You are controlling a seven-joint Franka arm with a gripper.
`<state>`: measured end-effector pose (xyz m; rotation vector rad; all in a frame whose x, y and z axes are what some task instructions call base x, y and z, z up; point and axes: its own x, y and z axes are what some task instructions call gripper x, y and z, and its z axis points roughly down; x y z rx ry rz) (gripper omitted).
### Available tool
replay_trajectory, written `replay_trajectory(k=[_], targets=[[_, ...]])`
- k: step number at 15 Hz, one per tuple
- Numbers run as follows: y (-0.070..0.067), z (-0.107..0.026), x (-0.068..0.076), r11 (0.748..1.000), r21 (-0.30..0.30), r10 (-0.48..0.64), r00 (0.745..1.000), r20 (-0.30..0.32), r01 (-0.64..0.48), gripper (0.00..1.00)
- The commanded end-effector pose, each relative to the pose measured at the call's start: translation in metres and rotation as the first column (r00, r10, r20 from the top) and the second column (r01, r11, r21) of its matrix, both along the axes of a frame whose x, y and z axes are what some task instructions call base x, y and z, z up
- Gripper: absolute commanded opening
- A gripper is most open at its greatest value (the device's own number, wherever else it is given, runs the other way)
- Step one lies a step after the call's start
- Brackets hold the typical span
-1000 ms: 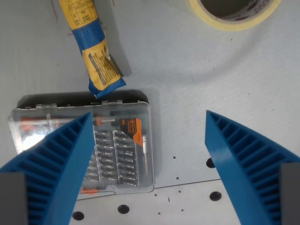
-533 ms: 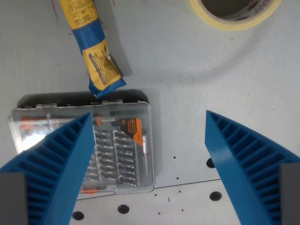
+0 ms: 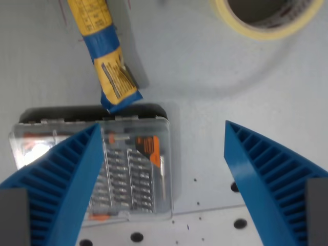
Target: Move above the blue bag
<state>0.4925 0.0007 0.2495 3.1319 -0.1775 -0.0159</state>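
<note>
A: Where's the blue bag [image 3: 105,61]?

B: Beyond the tip of the finger [image 3: 61,179] on the wrist view's left, a little to its inner side. It's a blue and yellow packet lying slantwise on the grey table [image 3: 205,128], running off the top edge, so its far end is cut off.

A: And the gripper [image 3: 161,130]?

B: Its two blue ribbed fingers stand wide apart with nothing between them but table and part of a box.

A: What box?

B: A clear plastic box of screwdriver bits [image 3: 102,164], under and beside the left-hand finger. That finger covers much of it, and the picture is blurred, so the bits are hard to make out. The bag's near corner sits at the box's far edge; whether they touch I can't tell.

A: Anything else around?

B: A roll of tape [image 3: 266,20], pale yellow, beyond the right-hand finger and cut off at the top. Small dark holes [image 3: 239,223] dot the table near the fingers' bases.
</note>
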Motion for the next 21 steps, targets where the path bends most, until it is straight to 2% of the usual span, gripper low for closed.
replay_trajectory(k=[1,10,21], targets=[[0.005,-0.006,0.010,0.998,-0.022,0.060,0.998,0.000,-0.060,1.00],[0.020,-0.034,0.030,0.991,-0.049,0.127,0.992,-0.027,-0.128,1.00],[0.040,-0.074,0.051,0.979,-0.068,0.194,0.981,-0.009,-0.194,1.00]])
